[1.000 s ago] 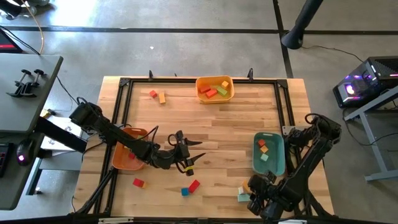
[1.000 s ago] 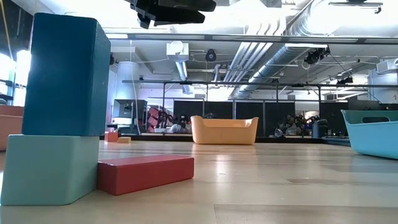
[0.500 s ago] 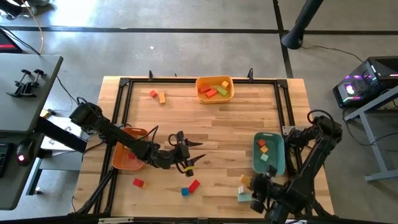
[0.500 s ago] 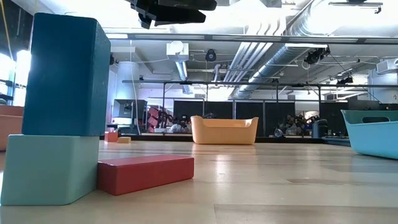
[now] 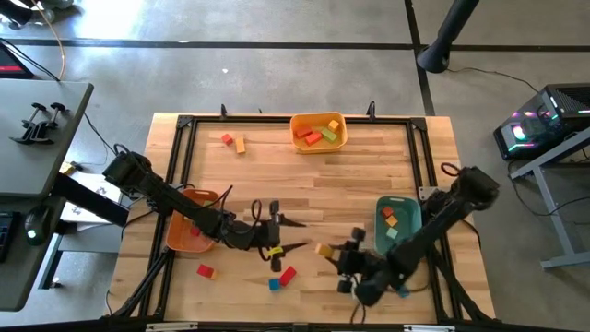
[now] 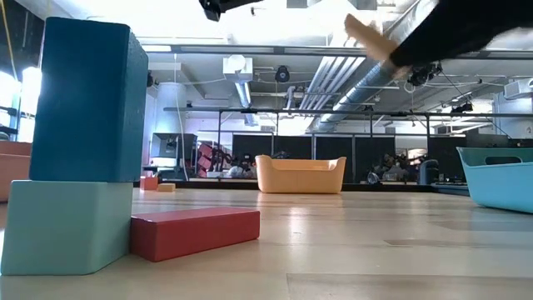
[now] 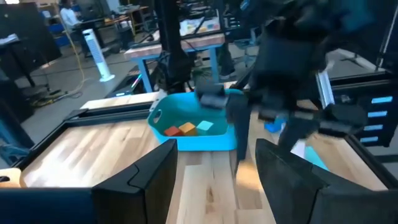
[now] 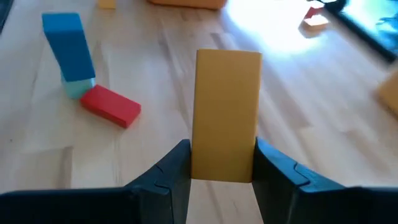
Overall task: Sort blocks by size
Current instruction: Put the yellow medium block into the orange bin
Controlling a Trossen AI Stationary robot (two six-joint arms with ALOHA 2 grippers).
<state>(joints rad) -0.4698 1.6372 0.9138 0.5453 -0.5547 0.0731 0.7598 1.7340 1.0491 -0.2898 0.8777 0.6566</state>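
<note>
Looking down from the high view, the right arm stretches low across the bench (image 5: 304,194) from the teal tray (image 5: 399,227), its right tool (image 5: 334,254) clenched on a yellow-orange block (image 5: 324,249) near mid-bench; a second ago this tool sat at the bench's near right corner. The left arm reaches from beside the orange tray (image 5: 189,232), its left tool (image 5: 279,233) spread open above the red block (image 5: 288,276) and blue block (image 5: 274,284), as wide as before.

Level with the bench, the low view shows the yellow-orange block (image 6: 366,38) high up, newly arrived.

From the left wrist, the left tool's fingers (image 7: 140,180) stand apart, facing the teal tray (image 7: 193,130).

From the right wrist, the yellow-orange block (image 8: 227,112) stands upright, gripped between the fingers (image 8: 174,171).
</note>
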